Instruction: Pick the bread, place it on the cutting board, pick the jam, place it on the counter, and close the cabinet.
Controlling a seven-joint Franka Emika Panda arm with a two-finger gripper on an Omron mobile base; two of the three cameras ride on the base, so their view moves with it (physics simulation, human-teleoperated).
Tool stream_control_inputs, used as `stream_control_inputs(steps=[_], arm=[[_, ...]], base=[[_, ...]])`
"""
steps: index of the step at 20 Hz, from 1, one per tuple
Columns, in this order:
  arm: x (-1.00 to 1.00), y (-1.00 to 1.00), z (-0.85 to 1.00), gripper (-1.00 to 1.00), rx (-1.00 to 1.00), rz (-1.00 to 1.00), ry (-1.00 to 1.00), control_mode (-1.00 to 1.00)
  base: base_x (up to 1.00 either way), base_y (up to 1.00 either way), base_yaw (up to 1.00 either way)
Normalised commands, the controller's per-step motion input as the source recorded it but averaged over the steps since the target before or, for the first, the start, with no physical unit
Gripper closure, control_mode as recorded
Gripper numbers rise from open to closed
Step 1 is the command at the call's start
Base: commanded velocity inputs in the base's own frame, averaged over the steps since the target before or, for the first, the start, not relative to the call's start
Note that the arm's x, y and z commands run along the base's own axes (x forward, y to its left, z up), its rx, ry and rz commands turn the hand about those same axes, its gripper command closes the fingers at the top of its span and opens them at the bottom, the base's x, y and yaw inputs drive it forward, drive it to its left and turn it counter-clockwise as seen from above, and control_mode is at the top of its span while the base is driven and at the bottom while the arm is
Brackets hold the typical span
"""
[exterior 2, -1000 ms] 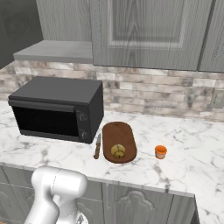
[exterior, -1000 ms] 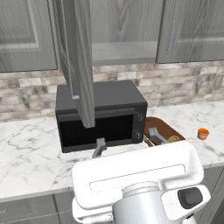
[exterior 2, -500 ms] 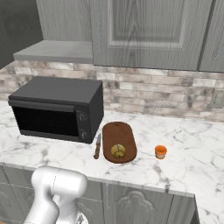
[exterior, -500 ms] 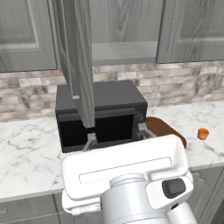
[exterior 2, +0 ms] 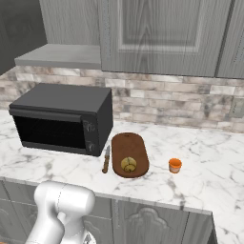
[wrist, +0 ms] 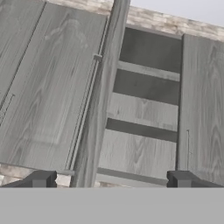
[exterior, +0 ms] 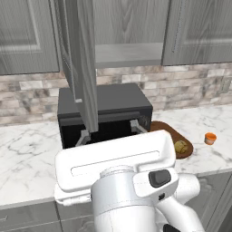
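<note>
With the bread (exterior 2: pixel 127 164) already lying on the near end of the cutting board (exterior 2: pixel 128 145) and the jam (exterior 2: pixel 175 165) standing on the counter (exterior 2: pixel 209 167) just right of the board, the step in hand looks to be closing the cabinet (wrist: pixel 144 109). Its left door (wrist: pixel 94 109) stands swung out toward the robot, edge-on in the hand view, with a thin bar handle running down its face; the grey shelves behind it are bare. The gripper (wrist: pixel 111 179) faces the opening from in front, its two dark fingertips (wrist: pixel 41 179) set wide apart with nothing between them. To do this well, the arm would best come round to the left, outer face of the open door and push it flat toward the far side with the fingers or the side of the hand, following the arc of the hinge rather than shoving straight ahead. Contact well out from the hinge, near the free edge, should give the easiest swing. The microwave (exterior 2: pixel 62 116) sits below the cabinet on the left, so the push should stay high, above its top. A knife (exterior 2: pixel 106 159) lies just left of the board. No brand, label or writing can be read on anything.
</note>
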Motion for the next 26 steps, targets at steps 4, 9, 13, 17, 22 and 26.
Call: stream_control_inputs(steps=[4, 9, 13, 17, 22, 26], arm=[[0.25, 0.13, -0.05, -1.00, 0.00, 0.00, 0.00, -1.00], [0.23, 0.18, -0.10, -1.00, 0.00, 0.00, 0.00, -1.00], [0.20, 0.18, -0.11, -1.00, 0.00, 0.00, 0.00, -1.00], [0.21, 0.18, -0.08, -1.00, 0.00, 0.00, 0.00, -1.00], [0.16, 0.09, -0.01, -1.00, 0.00, 0.00, 0.00, -1.00], [0.04, 0.16, 0.00, -1.00, 0.00, 0.00, 0.00, -1.00]], base=[[0.00, 0.00, 0.00], [0.00, 0.00, 0.00], [0.00, 0.00, 0.00], [0.00, 0.00, 0.00], [0.00, 0.00, 0.00], [0.00, 0.00, 0.00]])
